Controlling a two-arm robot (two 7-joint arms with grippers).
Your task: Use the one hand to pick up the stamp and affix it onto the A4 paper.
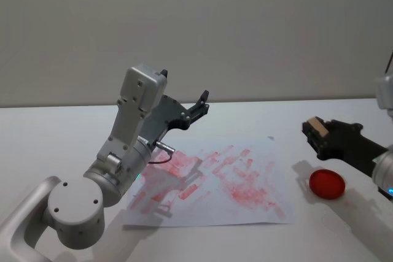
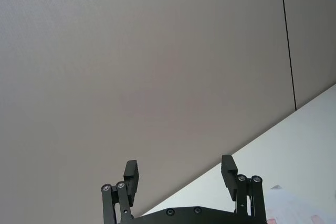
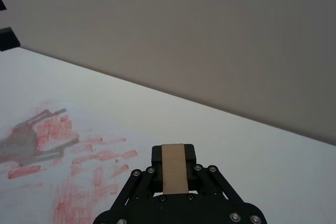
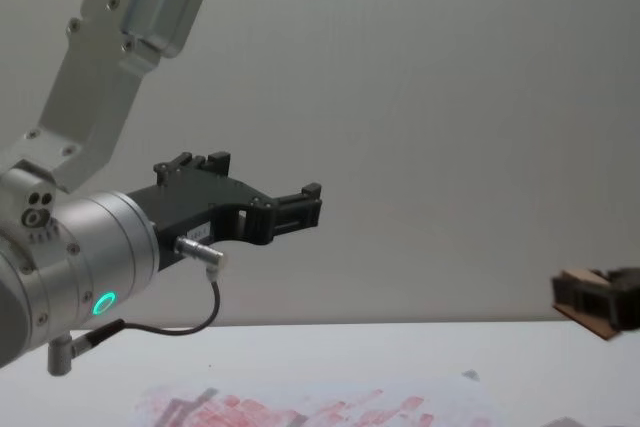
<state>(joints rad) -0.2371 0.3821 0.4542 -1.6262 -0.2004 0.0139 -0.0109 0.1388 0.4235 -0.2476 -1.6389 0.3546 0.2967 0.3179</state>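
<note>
the right gripper (image 1: 320, 132) is clenched on the stamp (image 1: 316, 126), the brown block pinched between its two black fingers with its long face showing plainly in the right wrist view (image 3: 174, 167). it hangs in the air above the bare table (image 1: 344, 225), off the right edge of the a4 paper (image 1: 270, 204) and just behind a round red ink pad (image 1: 326, 183) that sits on the tabletop near that edge. whether the stamp's face is already inked is hard to say, since its printing side is turned away from every camera. the paper itself lies flat at mid-table, covered in smeared red prints. the left gripper (image 1: 198, 107) is parked high over the sheet's left part, its fingers spread apart and holding nothing, pointing toward the back wall. the step in hand looks like the carry back: the stamp is lifted and moving away from the sheet. next it needs moving further right and down, away from the paper, then releasing on the table.
</note>
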